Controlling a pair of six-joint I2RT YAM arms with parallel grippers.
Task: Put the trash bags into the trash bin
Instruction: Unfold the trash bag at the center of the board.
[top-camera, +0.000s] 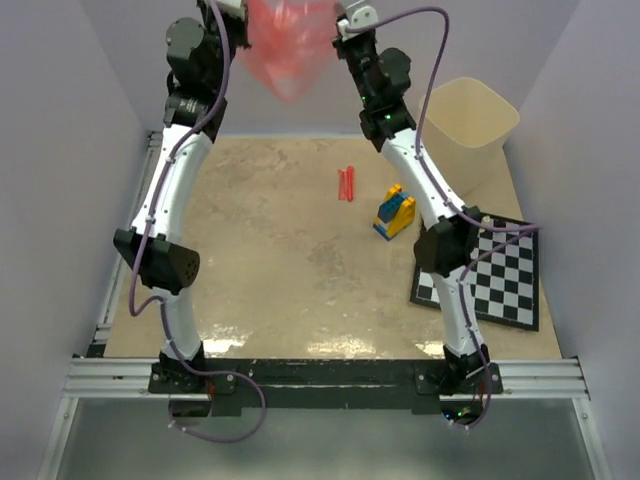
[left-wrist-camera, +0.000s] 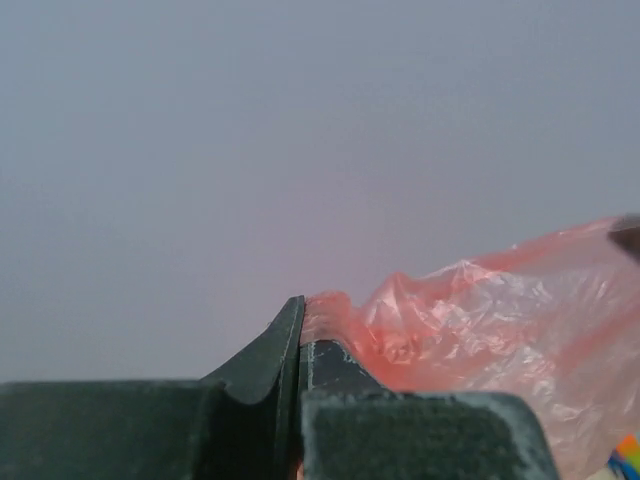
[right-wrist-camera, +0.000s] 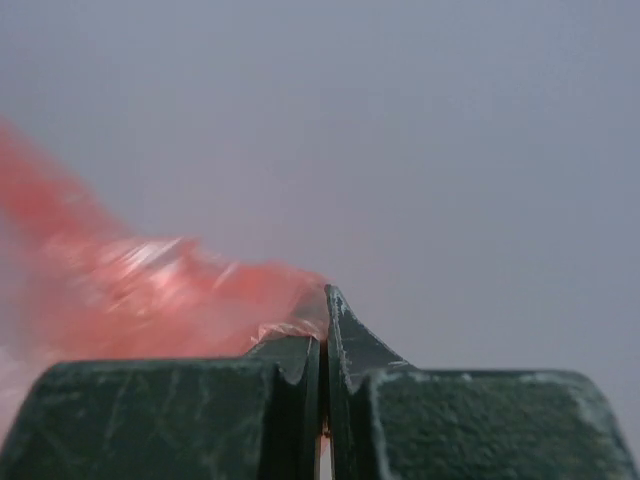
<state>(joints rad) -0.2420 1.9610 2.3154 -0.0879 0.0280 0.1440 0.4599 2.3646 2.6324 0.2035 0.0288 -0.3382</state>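
Closest to each wrist camera, dark jaws are pressing shut on thin red plastic. The left gripper (left-wrist-camera: 299, 322) is pinching one edge of a crinkly translucent red trash bag (left-wrist-camera: 500, 330), and the right gripper (right-wrist-camera: 324, 315) is clamping another edge of it. From above, both arms are reaching high over the far side of the beige table (top-camera: 280, 270), holding that bag in the air between them. The cream trash bin (top-camera: 465, 150) is standing upright at the far right corner, apart from the bag. A black-and-white checkerboard (top-camera: 500, 285) is lying flat by the right arm. Yellow-and-blue toy blocks (top-camera: 395, 212) are sitting mid-table, and a narrow folded red strip (top-camera: 346, 184) is lying near them on their left.
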